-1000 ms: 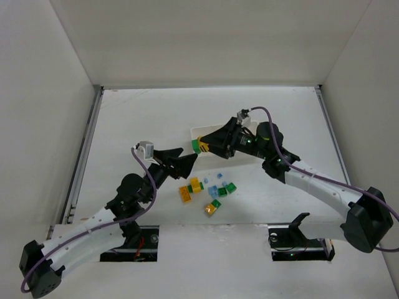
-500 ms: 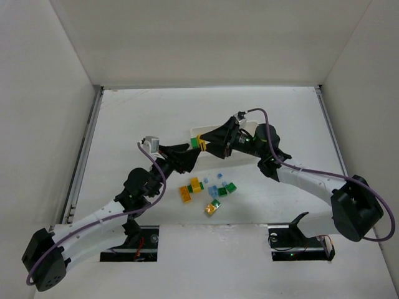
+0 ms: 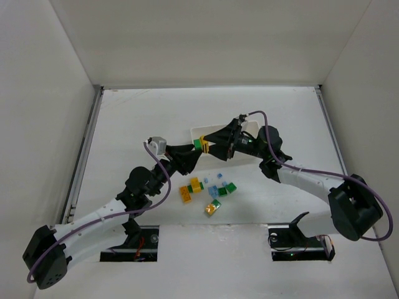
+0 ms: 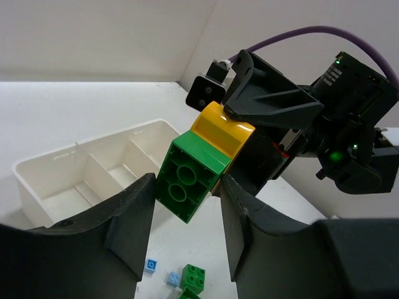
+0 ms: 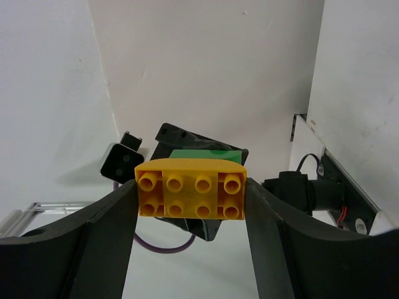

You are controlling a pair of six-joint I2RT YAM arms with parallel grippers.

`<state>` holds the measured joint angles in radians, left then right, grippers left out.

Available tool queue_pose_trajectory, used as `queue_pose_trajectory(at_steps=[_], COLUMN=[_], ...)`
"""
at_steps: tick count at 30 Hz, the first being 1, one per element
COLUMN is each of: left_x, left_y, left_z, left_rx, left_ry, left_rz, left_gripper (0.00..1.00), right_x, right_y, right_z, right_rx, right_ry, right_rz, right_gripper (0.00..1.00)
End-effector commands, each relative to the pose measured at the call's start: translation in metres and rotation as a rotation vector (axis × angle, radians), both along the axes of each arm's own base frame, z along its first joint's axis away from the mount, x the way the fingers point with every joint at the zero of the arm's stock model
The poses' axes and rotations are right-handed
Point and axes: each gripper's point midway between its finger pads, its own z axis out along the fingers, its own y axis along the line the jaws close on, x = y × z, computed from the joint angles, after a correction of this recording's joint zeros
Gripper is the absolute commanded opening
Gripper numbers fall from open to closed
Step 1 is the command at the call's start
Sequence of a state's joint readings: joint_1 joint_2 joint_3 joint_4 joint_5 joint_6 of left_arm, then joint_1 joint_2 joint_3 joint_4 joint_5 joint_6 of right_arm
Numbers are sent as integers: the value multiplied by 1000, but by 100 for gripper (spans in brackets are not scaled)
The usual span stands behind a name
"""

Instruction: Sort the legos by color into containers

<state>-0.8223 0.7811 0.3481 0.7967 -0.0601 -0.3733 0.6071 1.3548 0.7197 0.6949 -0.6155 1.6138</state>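
Observation:
My right gripper is shut on a yellow-orange lego, held by its ends above the table. A green lego is stuck to its far side. My left gripper faces it, with its jaws against both sides of the green lego. In the top view the two grippers meet tip to tip, left and right, just in front of the white tray. The tray's three compartments show empty in the left wrist view.
Several loose legos lie on the table below the grippers: yellow ones, green ones, pale blue ones and a yellow-green pair. A green and a blue one show under my left gripper. White walls surround the table.
My left gripper has moved right until its jaws are around the green lego. My right gripper has stayed almost in place with the joined legos.

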Motion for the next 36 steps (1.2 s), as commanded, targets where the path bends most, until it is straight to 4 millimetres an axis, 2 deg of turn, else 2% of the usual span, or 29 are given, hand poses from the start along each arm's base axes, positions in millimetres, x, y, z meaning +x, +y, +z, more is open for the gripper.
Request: queue_pose_trajectory(at_steps=[1,9,15,18,21,26,33,35,36], left_x=[-6,-24,-42,-51,-54,-48,-44,-42,-39], left_y=[0,-13,-12,-8,-5,4,9,10,8], left_z=[49,50,63,68,63,48,45,44,41], left_rx=[-70,-46,-69,-78,-66,-47,-40,-38,-29], left_ry=[-123,-126,-151,-160,-155,-126,-128,-123,-117], left_rz=[-20,-115,-157,-170,-167,-127,-101,-94,-93], left_gripper=[38,19,13,12,12,12,10,15,24], right_x=[-13,-16,-13,-12,-10,-3,3,2,1], right_y=[0,-4,-8,-11,-14,-23,-33,-34,-32], right_z=[18,9,10,16,19,13,12,13,14], right_rx=[65,59,64,80,87,81,75,76,76], right_ry=[-58,-35,-38,-56,-72,-64,-74,-81,-85], right_rz=[62,89,77,69,68,40,24,25,29], right_gripper=[46,45,46,45,45,45,45,45,45])
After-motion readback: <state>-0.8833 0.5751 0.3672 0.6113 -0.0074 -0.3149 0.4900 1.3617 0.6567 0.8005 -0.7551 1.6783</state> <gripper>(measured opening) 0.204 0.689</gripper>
